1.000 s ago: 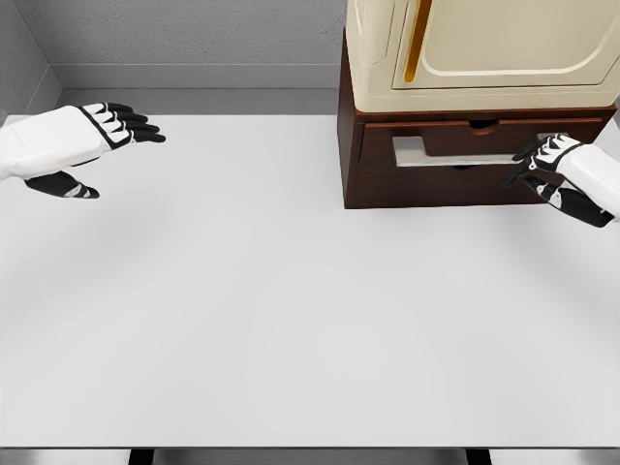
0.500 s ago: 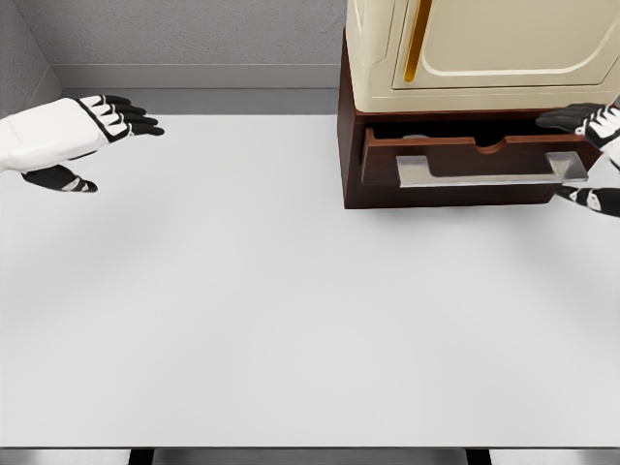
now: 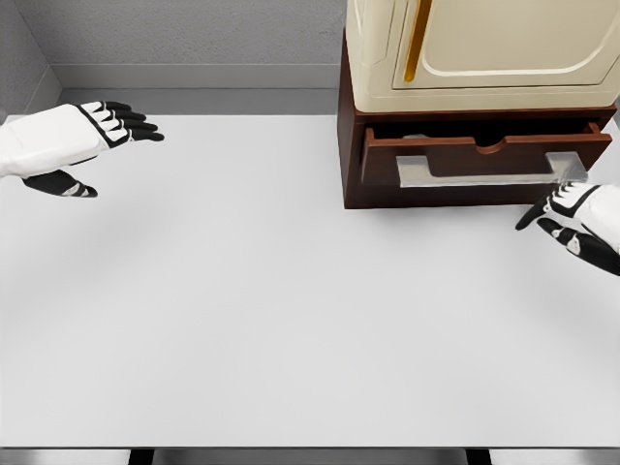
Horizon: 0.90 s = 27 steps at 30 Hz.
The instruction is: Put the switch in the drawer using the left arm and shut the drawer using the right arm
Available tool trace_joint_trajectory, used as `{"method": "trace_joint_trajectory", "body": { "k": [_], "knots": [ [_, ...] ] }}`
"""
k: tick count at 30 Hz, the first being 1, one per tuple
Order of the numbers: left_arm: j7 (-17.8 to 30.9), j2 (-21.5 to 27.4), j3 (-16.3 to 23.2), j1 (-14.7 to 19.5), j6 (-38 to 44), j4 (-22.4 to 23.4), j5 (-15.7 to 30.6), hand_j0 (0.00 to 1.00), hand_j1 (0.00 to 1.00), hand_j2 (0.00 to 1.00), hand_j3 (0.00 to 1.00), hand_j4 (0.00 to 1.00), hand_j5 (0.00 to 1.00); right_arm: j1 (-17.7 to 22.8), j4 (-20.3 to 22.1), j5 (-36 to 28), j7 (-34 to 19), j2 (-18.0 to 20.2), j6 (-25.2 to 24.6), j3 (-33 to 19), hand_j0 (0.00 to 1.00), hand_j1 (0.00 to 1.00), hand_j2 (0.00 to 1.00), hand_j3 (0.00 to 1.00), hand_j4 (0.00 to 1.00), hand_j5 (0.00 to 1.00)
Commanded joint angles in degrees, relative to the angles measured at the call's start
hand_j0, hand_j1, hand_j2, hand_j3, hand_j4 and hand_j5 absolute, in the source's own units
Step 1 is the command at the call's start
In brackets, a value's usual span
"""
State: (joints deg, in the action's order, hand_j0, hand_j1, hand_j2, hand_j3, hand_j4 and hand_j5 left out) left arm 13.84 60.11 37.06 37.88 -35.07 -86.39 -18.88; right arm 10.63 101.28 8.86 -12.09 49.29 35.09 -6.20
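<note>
Two hands seen spread and empty, left hand over the white table, right hand cut off below the wooden drawer, drawer pulled slightly out, switch hidden or indiscernible inside.

Broad bare worktop, blocked only at the back right

The white worktop lies flat between both arms. A brown cabinet with a cream unit on top stands at the far right; its drawer juts forward, handle outward, with a narrow gap above.
</note>
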Motion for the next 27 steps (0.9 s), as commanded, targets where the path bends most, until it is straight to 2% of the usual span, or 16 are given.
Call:
{"method": "trace_joint_trajectory", "body": {
  "k": [1, 9, 12, 14, 17, 21, 27],
  "knots": [
    [-0.04, 0.19, -0.06, 0.08, 0.07, 0.08, 0.34, 1.0, 1.0, 1.0, 1.0, 1.0, 1.0, 0.0, 0.05, -0.25, -0.04, 0.64, -0.09, 0.57, 0.4, 0.4, 0.4, 0.4, 0.4, 0.4],
    [-0.04, 0.01, -0.06, 0.0, 0.07, 0.17, 0.34, 1.0, 1.0, 1.0, 1.0, 1.0, 1.0, -1.49, -1.09, 2.48, -0.22, 0.11, -0.09, 2.68, 0.4, 0.4, 0.4, 0.4, 0.4, 0.4],
    [-0.04, 0.01, 0.03, 0.0, 0.07, 0.17, 0.34, 1.0, 1.0, 1.0, 1.0, 1.0, 1.0, -4.92, -2.14, 3.35, -0.22, -0.24, -0.09, 5.58, 0.39, 0.39, 0.39, 0.39, 0.39, 0.39],
    [-0.04, 0.01, 0.02, 0.0, 0.07, 0.17, 0.34, 1.0, 1.0, 1.0, 1.0, 1.0, 1.0, -5.36, -2.32, 3.8, -0.3, -0.42, -0.09, 5.67, 0.39, 0.39, 0.39, 0.39, 0.39, 0.39],
    [-0.04, 0.1, -0.06, 0.09, 0.07, 0.34, 0.34, 1.0, 1.0, 1.0, 1.0, 1.0, 1.0, -9.05, -4.34, 4.85, -0.3, -1.03, -0.09, 8.83, 0.39, 0.39, 0.39, 0.39, 0.39, 0.39],
    [-0.04, 0.01, -0.06, 0.09, 0.07, 0.43, 0.34, 1.0, 1.0, 1.0, 1.0, 1.0, 1.0, -12.21, -6.19, 5.03, -0.3, -1.3, -0.09, 10.5, 0.39, 0.39, 0.39, 0.39, 0.39, 0.39],
    [-0.04, 0.01, -0.06, 0.09, 0.07, 0.34, 0.34, 1.0, 1.0, 1.0, 1.0, 1.0, 1.0, -15.03, -9.09, 5.38, -0.3, -2.09, -0.09, 12.61, 0.39, 0.39, 0.39, 0.39, 0.39, 0.39]
  ]
}}
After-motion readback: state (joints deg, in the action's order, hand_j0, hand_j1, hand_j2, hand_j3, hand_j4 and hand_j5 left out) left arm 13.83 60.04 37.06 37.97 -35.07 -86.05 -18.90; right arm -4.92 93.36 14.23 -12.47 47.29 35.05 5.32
